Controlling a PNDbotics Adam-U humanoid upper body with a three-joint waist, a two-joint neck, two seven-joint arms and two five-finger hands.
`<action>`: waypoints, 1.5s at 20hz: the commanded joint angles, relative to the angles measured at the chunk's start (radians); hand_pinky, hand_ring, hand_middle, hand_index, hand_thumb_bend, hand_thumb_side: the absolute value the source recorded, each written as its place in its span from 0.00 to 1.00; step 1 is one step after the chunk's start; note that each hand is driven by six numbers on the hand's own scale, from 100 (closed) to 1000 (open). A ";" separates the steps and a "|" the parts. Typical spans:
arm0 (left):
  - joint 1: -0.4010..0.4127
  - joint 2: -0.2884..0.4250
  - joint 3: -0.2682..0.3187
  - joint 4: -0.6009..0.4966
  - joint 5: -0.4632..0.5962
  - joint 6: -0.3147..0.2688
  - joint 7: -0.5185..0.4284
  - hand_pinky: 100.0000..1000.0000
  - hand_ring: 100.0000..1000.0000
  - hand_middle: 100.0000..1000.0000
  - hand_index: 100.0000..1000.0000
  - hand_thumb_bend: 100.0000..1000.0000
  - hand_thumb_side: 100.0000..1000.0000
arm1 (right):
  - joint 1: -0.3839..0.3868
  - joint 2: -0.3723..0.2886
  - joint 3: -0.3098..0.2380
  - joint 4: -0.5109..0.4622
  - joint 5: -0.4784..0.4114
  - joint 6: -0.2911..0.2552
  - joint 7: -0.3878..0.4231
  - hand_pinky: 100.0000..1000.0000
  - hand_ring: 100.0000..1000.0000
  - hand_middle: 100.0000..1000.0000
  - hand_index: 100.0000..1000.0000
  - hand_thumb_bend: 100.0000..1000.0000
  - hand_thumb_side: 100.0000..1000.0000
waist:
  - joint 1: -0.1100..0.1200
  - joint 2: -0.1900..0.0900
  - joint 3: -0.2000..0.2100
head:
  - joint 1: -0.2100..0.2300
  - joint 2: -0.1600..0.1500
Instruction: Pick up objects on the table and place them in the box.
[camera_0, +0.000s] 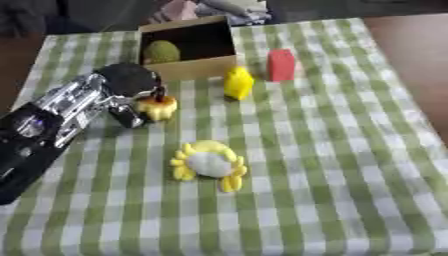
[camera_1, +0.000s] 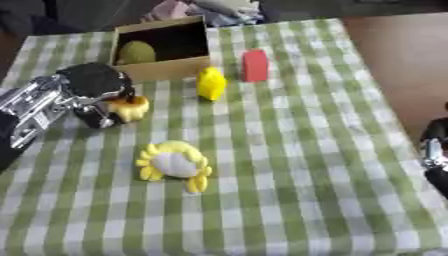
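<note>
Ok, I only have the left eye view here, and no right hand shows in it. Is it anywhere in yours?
Observer: Yes. The right eye view shows the right hand as a dark shape, cut off by the picture's right edge.
Operator: Is it anywhere near the left hand, which I see curled on the orange toy?
Observer: No. It sits beyond the right edge of the checked table, off the cloth and apart from every toy.
</note>
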 joint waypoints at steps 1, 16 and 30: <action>-0.016 0.025 0.019 -0.013 -0.001 0.014 0.055 0.54 0.43 0.44 0.57 0.03 0.02 | -0.010 -0.010 -0.004 -0.011 -0.004 -0.001 0.001 0.56 0.61 0.58 0.81 0.00 0.36 | 0.008 -0.011 0.002 | 0.001 0.005; 0.003 0.130 0.113 -0.257 0.103 0.098 0.049 0.47 0.37 0.37 0.49 0.00 0.03 | -0.009 -0.011 -0.009 -0.010 -0.003 0.000 -0.003 0.56 0.61 0.58 0.81 0.00 0.36 | 0.010 -0.013 0.014 | -0.018 0.005; -0.193 0.030 0.164 0.121 0.051 0.273 0.140 0.50 0.39 0.40 0.53 0.00 0.04 | -0.008 -0.015 0.011 -0.006 -0.010 -0.003 0.017 0.56 0.61 0.59 0.81 0.00 0.35 | 0.014 -0.018 -0.032 | -0.006 0.005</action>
